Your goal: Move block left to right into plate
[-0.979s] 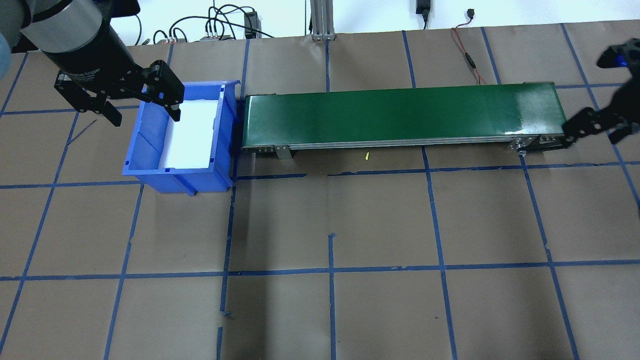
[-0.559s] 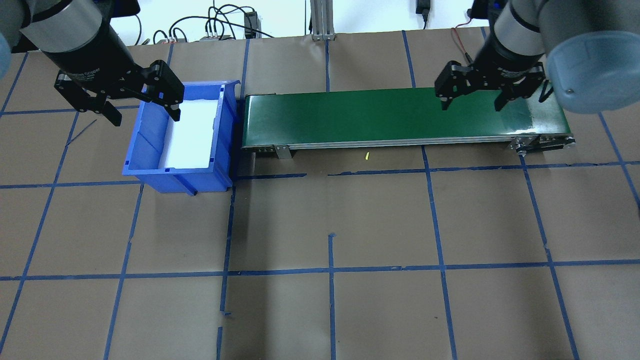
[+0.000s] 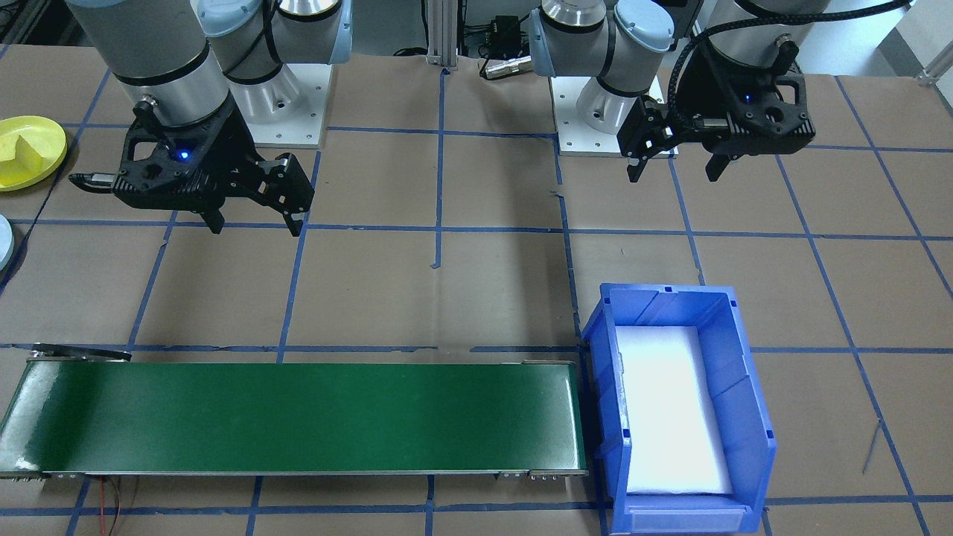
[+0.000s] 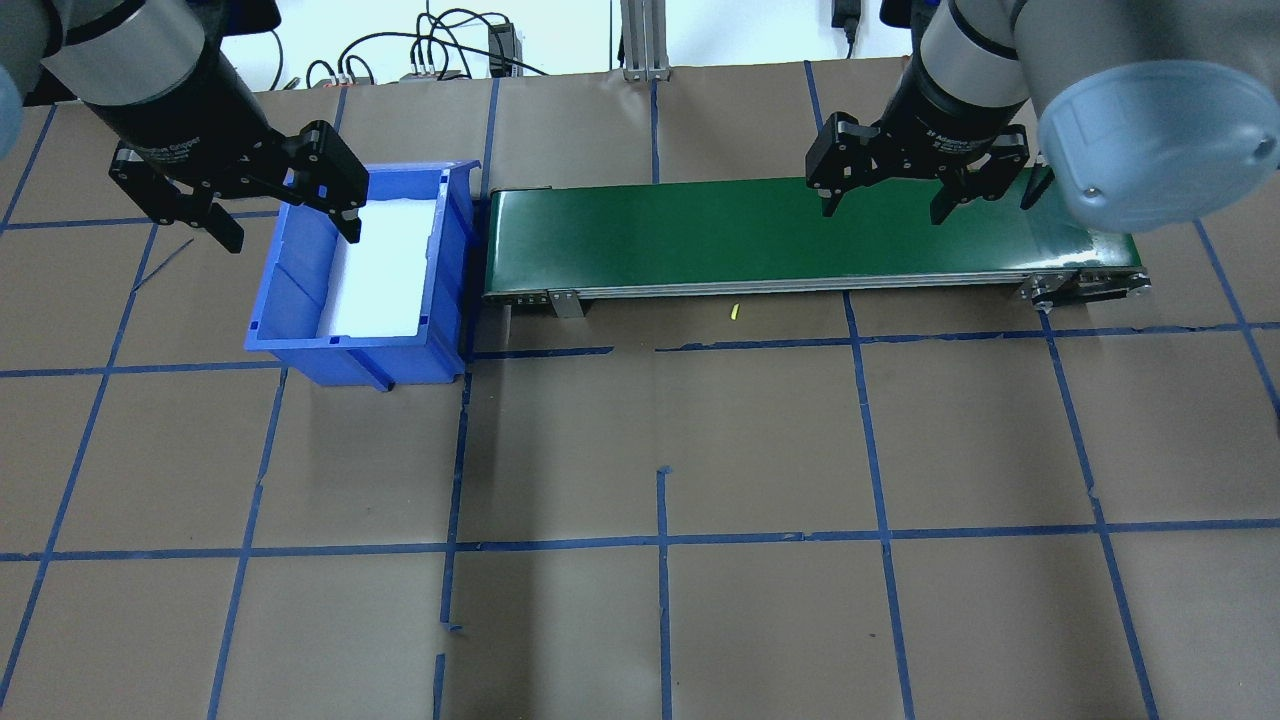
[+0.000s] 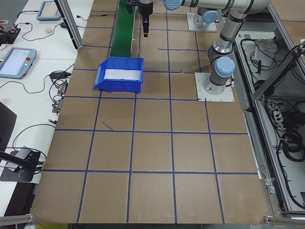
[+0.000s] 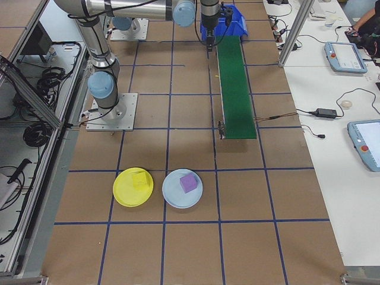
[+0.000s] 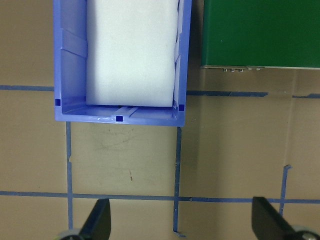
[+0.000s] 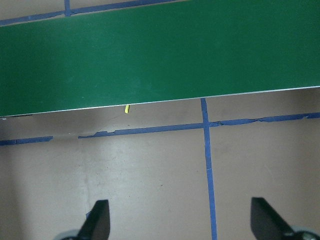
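Both grippers hang empty, jaws spread: the left gripper (image 4: 285, 215) by the blue bin (image 4: 300, 330), the right gripper (image 4: 882, 203) over the floor beside the green conveyor belt (image 4: 700, 240). Yellow block (image 6: 139, 180) and purple block (image 6: 189, 182) sit in plates off the belt's right end. Likely waiting; center over a block before descending.

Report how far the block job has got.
Done, by the look of it: a yellow block lies in the yellow plate, a purple block in the pale blue plate. In hand: nothing; left hand and right hand are open and empty. Left: no block shows on the green conveyor or in the blue bin.
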